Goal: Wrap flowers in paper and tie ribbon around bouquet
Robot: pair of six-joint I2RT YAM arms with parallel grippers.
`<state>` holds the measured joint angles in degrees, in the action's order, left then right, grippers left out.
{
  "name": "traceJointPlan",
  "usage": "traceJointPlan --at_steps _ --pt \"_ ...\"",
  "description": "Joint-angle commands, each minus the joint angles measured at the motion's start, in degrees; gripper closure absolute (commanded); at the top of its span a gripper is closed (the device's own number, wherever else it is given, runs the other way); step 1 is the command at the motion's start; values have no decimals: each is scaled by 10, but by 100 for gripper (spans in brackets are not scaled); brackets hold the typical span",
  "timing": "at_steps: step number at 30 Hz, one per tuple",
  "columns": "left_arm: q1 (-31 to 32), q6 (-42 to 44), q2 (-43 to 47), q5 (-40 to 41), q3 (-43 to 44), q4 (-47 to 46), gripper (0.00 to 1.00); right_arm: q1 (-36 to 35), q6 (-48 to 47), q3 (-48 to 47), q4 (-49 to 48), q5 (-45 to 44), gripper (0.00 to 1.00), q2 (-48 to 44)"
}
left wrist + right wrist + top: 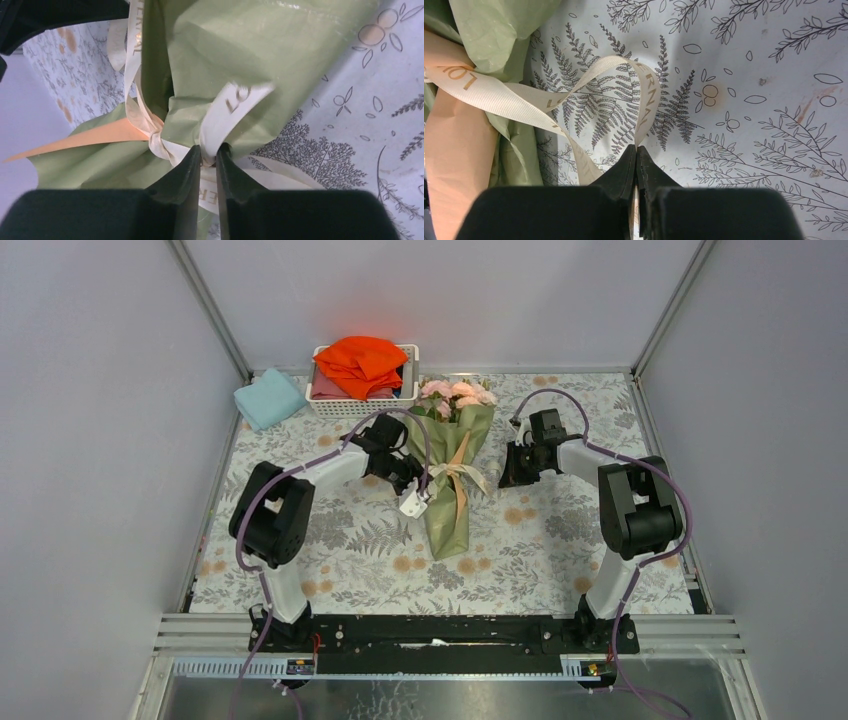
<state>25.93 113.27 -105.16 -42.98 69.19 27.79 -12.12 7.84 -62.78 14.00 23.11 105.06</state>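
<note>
Bouquet (pixel 447 510) axis near-far | blooms (pixel 458 392) far, tip near | left end effector (pixel 209 150), right end effector (pixel 636 148) clamp ribbon (pixel 499 95)

The ribbon (pixel 235 102) is pinched tight in the left gripper (pixel 208 153), near a knot (pixel 156 140). The green paper (pixel 250 45) is bunched up behind it, and an orange edge (pixel 95 139) is seen on the left. A tablecloth (pixel 350 125) with drawn leaves is seen underneath.
</note>
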Motion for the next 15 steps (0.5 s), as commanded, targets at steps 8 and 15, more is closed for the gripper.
traceJointPlan --at_steps 8,15 --pt "-1 40 14 -15 12 50 100 -2 -4 7 1 -13 96 -34" --pt "-17 35 96 -59 -13 136 100 1 -17 2 27 -59 60 -48"
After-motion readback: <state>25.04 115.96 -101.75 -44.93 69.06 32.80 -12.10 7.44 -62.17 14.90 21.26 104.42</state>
